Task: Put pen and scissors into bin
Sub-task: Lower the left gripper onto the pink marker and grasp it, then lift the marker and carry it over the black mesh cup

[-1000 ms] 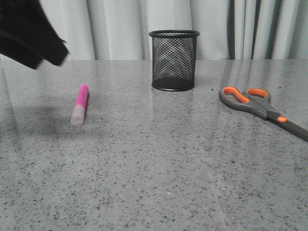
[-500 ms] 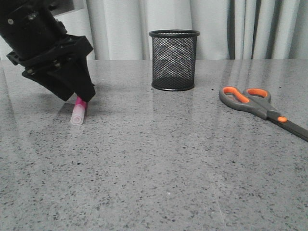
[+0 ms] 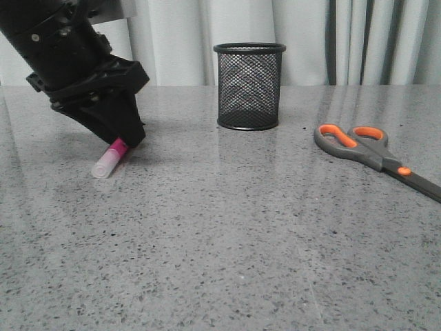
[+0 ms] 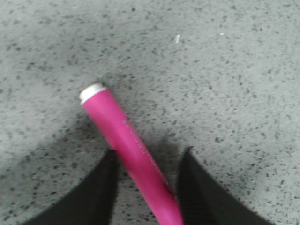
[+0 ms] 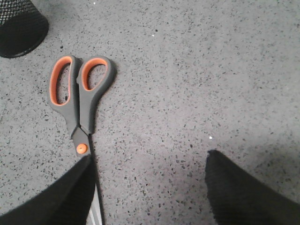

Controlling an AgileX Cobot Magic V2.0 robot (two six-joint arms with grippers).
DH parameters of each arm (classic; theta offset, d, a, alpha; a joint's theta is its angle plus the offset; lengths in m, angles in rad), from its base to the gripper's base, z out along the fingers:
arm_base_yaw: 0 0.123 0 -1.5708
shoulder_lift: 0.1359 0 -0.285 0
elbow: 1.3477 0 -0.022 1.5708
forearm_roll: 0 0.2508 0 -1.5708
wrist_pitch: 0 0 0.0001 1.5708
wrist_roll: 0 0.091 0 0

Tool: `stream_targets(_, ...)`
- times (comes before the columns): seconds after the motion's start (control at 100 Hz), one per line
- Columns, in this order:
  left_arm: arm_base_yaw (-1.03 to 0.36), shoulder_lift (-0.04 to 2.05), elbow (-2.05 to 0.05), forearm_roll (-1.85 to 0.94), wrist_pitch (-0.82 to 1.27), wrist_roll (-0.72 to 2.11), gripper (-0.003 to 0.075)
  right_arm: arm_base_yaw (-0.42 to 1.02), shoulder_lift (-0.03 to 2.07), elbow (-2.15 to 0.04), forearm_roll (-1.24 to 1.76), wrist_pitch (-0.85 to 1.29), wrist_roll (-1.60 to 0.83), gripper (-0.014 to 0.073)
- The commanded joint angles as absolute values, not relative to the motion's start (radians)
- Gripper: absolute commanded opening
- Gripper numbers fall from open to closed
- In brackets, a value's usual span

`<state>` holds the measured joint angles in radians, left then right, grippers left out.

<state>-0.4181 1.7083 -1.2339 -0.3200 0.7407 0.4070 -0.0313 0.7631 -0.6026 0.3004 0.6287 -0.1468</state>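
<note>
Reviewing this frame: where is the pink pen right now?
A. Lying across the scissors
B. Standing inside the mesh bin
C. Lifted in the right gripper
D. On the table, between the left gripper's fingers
D. The front view shows the pen lying on the table under the left gripper, and the left wrist view shows its barrel between the two fingers; the bin and scissors sit apart.

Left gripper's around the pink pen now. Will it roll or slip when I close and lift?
The pen looks round and smooth, so it may well roll or slip. It lies skewed between the left gripper's fingers, so it might pivot. It is probably stiff and light.
</note>
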Motion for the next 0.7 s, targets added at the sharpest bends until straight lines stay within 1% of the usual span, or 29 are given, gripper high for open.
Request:
stream_targets(0.0,-0.434,1.683,-1.26,-0.335,0.748,0.397,0.0089,-0.03,0.765,-0.638,0.303,0.575,-0.158,0.0451)
stream_targets(0.04,-0.434,1.683,-1.262,-0.335,0.758,0.397,-0.0001,-0.03,0.765,-0.638,0.303,0.575,-0.158,0.0451)
stream_targets(0.06,-0.434,1.683,-1.264,-0.335,0.761,0.397,-0.002,-0.03,0.765,-0.638,0.303,0.575,-0.158,0.0451)
stream_targets(0.23,-0.434,1.676,-1.287,-0.296,0.815,0.397,-0.002,-0.03,0.765,-0.638,0.303,0.575,-0.158,0.0451)
stream_targets(0.4,-0.434,1.597,-1.345,-0.293,0.809,0.397,-0.002,-0.03,0.765,-0.638,0.303,0.575,-0.158,0.0451)
stream_targets(0.56,-0.434,1.493,-1.357,-0.36,0.625,0.423,-0.0019,-0.03,0.765,-0.638,0.303,0.575,-0.158,0.0451)
stream_targets(0.69,-0.473,1.472,-1.357,-0.559,0.422,0.626,-0.0019,-0.03,0.765,-0.638,0.303,0.575,-0.158,0.0451)
